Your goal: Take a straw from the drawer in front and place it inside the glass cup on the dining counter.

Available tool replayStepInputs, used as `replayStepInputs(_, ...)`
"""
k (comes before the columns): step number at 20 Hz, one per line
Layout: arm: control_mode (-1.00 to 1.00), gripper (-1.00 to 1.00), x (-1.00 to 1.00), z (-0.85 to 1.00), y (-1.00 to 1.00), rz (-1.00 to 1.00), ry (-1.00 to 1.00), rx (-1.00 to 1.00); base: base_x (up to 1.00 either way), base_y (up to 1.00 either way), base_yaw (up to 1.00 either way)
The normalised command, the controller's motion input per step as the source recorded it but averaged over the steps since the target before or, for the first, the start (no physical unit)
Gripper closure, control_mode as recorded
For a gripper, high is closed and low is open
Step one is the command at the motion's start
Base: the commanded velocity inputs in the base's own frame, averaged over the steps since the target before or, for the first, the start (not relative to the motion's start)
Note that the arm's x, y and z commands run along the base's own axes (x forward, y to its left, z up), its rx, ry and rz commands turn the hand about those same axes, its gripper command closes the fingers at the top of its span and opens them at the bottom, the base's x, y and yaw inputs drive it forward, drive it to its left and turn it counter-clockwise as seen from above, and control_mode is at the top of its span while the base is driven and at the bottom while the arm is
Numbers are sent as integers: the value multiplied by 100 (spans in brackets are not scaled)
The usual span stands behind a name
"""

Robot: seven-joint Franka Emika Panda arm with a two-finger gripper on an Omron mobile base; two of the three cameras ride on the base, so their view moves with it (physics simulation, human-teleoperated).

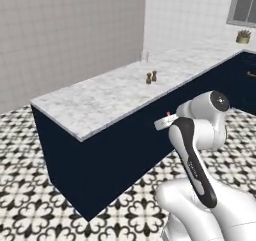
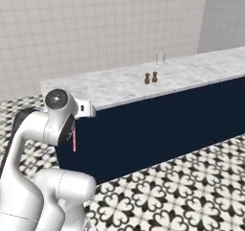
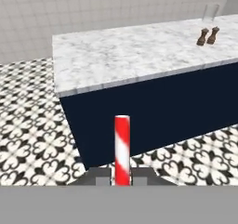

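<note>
My gripper (image 3: 122, 177) is shut on the straw (image 3: 122, 148), a red-and-white striped stick that rises between the two dark tips in the hand view. In the right base view the straw (image 2: 74, 139) hangs beside the arm's wrist, in front of the counter's navy base. The dining counter (image 3: 130, 51) is white-grey marble and lies ahead of the hand, across a strip of patterned floor. The glass cup (image 3: 210, 12) stands at the counter's far edge by the wall, also seen as a clear tumbler (image 1: 145, 56) (image 2: 160, 58). The drawer is out of view.
Two small brown shakers (image 3: 208, 36) (image 1: 151, 77) (image 2: 150, 77) stand on the marble a little nearer than the cup. A potted plant (image 1: 243, 36) sits on the back counter under a window, above a navy cabinet front with a gold handle (image 1: 251, 75). Black-and-white tiled floor (image 2: 182, 187) surrounds the counter.
</note>
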Motion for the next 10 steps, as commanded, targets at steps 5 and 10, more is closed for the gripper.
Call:
replayStepInputs(5, 100, 100, 0, 0, 0, 0, 0, 0, 4, 100, -40)
replayStepInputs(10, 100, 100, 0, 0, 0, 0, 0, 0, 7, 100, -43)
